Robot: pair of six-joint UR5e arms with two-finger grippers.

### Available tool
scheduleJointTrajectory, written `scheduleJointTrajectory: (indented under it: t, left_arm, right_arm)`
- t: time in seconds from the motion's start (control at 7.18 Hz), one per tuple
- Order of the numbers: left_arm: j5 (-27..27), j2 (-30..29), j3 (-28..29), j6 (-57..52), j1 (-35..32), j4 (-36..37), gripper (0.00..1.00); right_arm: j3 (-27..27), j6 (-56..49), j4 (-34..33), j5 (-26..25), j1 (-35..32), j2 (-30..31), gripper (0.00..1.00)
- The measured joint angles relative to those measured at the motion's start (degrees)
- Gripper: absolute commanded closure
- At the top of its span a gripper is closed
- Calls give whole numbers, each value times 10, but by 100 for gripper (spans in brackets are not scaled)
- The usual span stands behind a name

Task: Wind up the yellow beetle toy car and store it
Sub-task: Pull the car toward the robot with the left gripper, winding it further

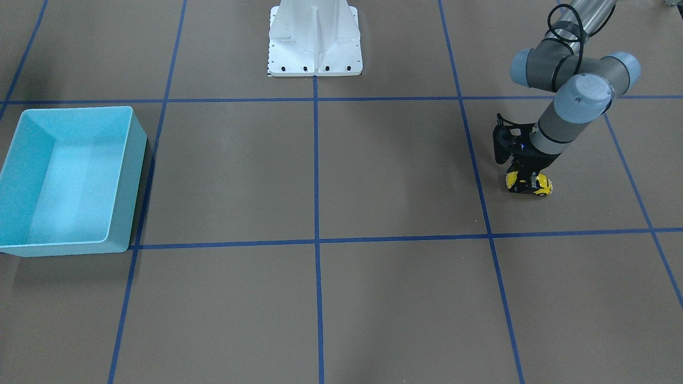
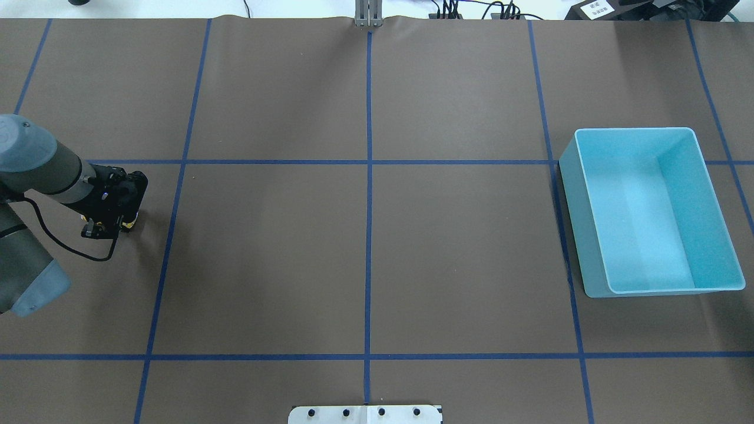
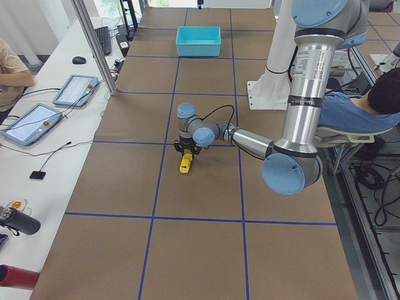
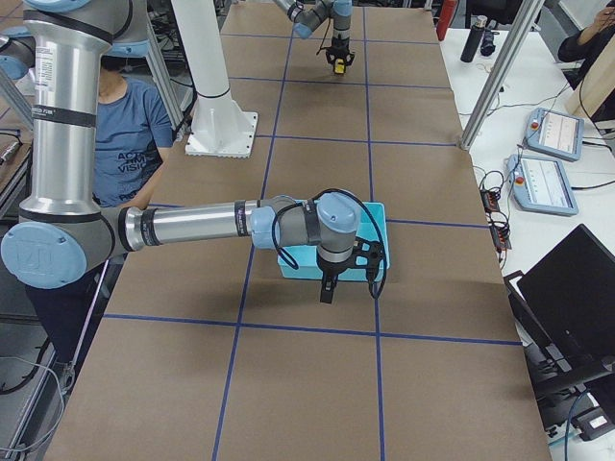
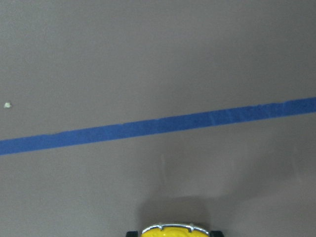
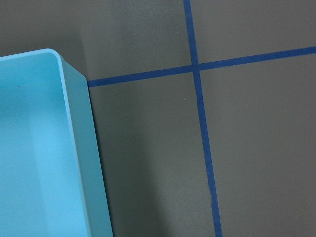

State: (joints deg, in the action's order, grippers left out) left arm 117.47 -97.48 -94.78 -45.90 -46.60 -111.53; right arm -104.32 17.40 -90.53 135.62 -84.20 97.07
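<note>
Over at the robot's left end of the brown paper-covered bench [image 1: 373, 176], the tiny bright yellow beetle toy car [image 1: 542, 185] sits on its small black wheels inside one of the squares marked by blue tape lines [image 1: 316, 160]. The left arm's fingers [image 1: 516, 186] reach straight down over it and are drawn in narrow against its sides, holding the car where it stands on the bench. From the left wrist camera only the car's rounded yellow top shows at the bottom edge, with one tape line running across the paper beyond it.

The light blue rectangular plastic bin [image 1: 124, 176] stands well apart, at the opposite end of the bench, open side up. The right arm's fingers [image 4: 325, 290] hang pointing down just beside that bin, near one of its corners and a crossing of tape lines; they are wide open. The white robot base [image 1: 315, 40] stands at the bench's middle edge.
</note>
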Motion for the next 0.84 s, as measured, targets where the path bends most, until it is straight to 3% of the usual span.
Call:
scheduleJointTrajectory:
  t: [0.84]
  left_arm:
    - [1, 18, 3, -12, -6, -19, 100]
  right_arm:
    - [0, 0, 0, 0, 0, 0, 0]
